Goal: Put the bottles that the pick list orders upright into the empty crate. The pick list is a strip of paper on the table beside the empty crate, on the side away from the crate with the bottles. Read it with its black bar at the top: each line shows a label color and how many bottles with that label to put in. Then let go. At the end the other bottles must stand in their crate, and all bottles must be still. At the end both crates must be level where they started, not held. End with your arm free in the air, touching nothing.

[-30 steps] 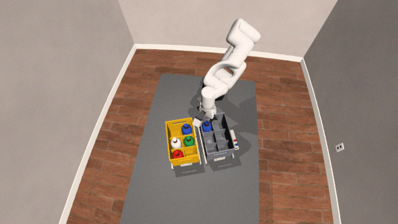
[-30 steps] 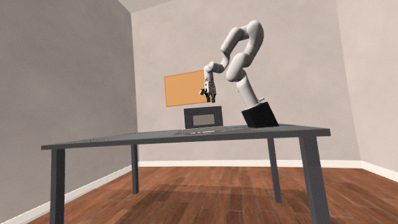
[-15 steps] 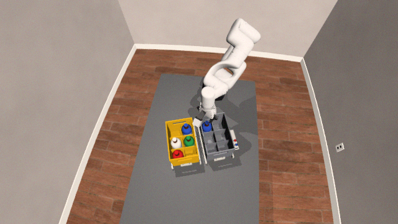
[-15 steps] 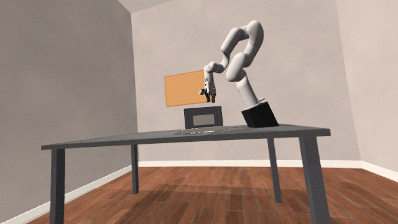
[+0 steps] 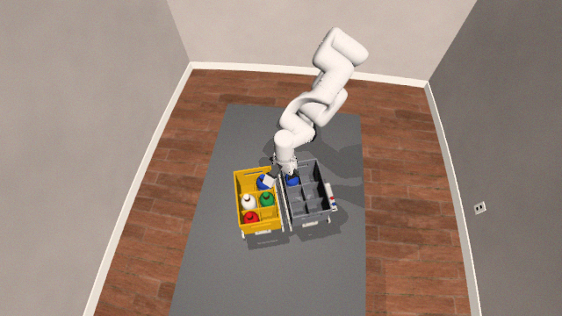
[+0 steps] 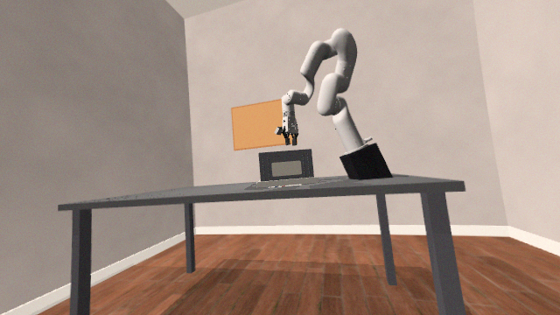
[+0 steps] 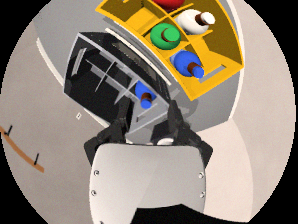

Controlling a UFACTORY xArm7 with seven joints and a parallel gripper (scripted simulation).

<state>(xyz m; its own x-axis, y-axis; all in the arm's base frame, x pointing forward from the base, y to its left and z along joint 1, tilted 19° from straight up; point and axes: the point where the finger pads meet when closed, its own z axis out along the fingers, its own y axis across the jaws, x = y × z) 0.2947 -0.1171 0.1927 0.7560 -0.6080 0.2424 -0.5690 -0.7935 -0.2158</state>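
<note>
A grey crate [image 5: 307, 193] stands on the table to the right of a yellow crate [image 5: 256, 199]. One blue-label bottle [image 5: 291, 179] stands upright in the grey crate's far left compartment; it also shows in the wrist view [image 7: 143, 94]. The yellow crate holds a blue [image 5: 263, 180], a white [image 5: 248, 201], a green [image 5: 266, 198] and a red [image 5: 250, 217] bottle, all upright. My gripper [image 6: 290, 141] is open and empty. It hangs clear above the blue bottle in the grey crate. The pick list [image 5: 332, 201] lies along the grey crate's right side; I cannot read it.
The grey crate's other compartments are empty. The robot base [image 6: 365, 161] stands at the far end of the table behind the crates. The two crates stand close side by side with a narrow gap between them.
</note>
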